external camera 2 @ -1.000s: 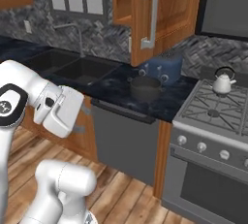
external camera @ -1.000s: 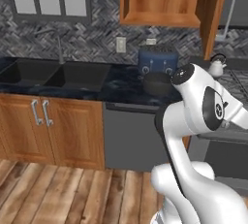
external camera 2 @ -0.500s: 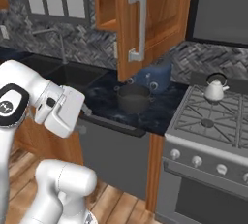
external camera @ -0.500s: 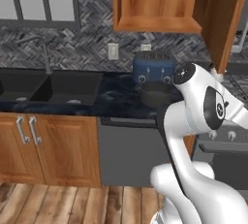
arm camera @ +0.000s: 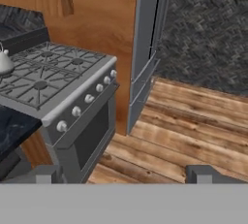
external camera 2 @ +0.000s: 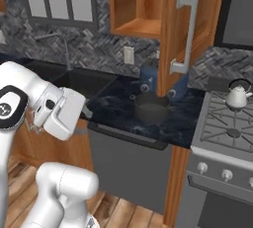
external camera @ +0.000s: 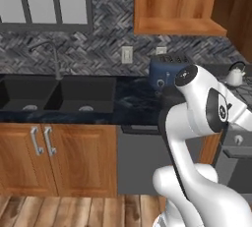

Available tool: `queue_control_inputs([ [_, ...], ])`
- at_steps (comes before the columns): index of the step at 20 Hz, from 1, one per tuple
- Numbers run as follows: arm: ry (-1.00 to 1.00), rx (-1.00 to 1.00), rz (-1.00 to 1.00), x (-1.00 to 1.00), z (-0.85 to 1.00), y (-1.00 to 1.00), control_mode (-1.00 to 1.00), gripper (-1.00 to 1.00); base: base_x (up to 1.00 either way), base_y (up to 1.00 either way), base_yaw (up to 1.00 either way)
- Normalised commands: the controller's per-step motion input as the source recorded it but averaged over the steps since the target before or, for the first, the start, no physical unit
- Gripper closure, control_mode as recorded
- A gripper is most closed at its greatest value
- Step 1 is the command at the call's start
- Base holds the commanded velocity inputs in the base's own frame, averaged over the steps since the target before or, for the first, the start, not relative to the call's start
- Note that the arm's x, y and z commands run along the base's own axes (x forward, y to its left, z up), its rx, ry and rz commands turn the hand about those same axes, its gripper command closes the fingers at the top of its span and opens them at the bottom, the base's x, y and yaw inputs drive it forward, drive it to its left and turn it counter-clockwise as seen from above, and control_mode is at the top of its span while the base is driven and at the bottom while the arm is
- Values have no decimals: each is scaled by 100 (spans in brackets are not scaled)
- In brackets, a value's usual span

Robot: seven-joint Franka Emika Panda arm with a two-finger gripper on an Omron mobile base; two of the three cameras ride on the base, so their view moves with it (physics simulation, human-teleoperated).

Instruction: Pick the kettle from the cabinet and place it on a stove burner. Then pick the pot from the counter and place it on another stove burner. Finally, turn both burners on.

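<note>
one low dark grey pot (external camera 2: 150,108) has two small side handles.

Lots of warm wood against dark stone in this kitchen.

Orange-brown cabinet (external camera 2: 148,5) with a silver bar handle (external camera 2: 184,32), blue-black marbled counter (external camera 2: 123,106) with pale veins, dark grey pot (external camera 2: 151,107), blue toaster (external camera: 167,70), little white kettle (external camera 2: 237,95) with a black handle, grey steel range (arm camera: 63,97) under black grates, grey herringbone backsplash (external camera: 98,49), brown plank floor (arm camera: 193,126).
</note>
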Motion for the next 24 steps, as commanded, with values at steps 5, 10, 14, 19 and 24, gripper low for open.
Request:
queue_control_inputs([
  [5,0,0,0,0,0,0,100,-100,68,15,-15],
  [10,0,0,0,0,0,0,100,-100,62,10,-14],
  [14,0,0,0,0,0,0,100,-100,57,10,-14],
  [19,0,0,0,0,0,0,100,-100,50,10,-14],
  [24,0,0,0,0,0,0,100,-100,12,2,-5],
])
